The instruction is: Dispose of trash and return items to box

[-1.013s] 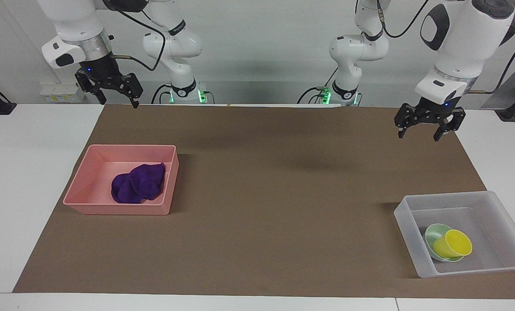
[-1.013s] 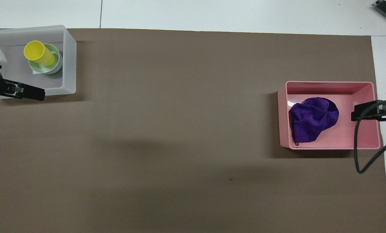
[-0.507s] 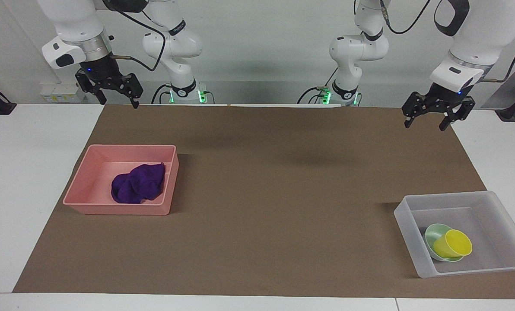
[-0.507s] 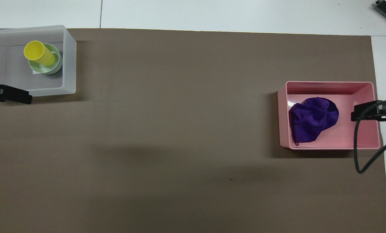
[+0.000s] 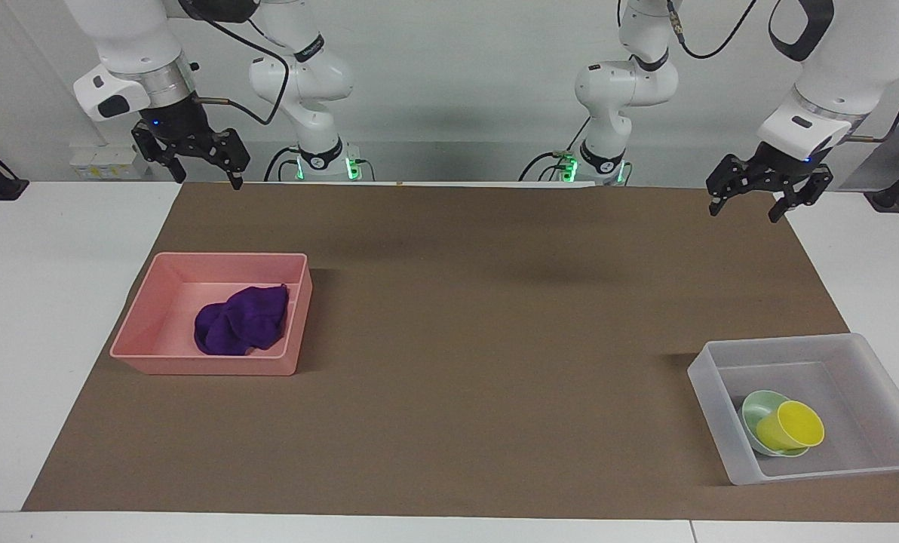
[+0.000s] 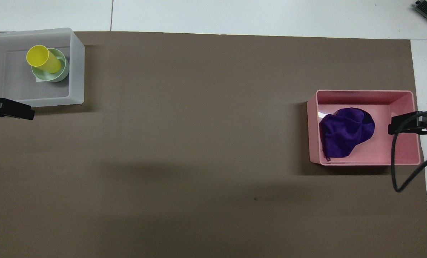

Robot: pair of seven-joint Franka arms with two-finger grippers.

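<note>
Above the mat's corners both hands, left hand (image 5: 768, 197) and right hand (image 5: 207, 163), hang spread (overhead shows only fingertips).

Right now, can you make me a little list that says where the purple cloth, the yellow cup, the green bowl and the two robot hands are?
purple cloth: bunched up in the pink tray, toward the right arm's end of the table
green bowl: in the clear box, toward the left arm's end
yellow cup: tipped over in the green bowl
left gripper: up in the air, fingers open, holding nothing
right gripper: up in the air, fingers open, holding nothing
</note>
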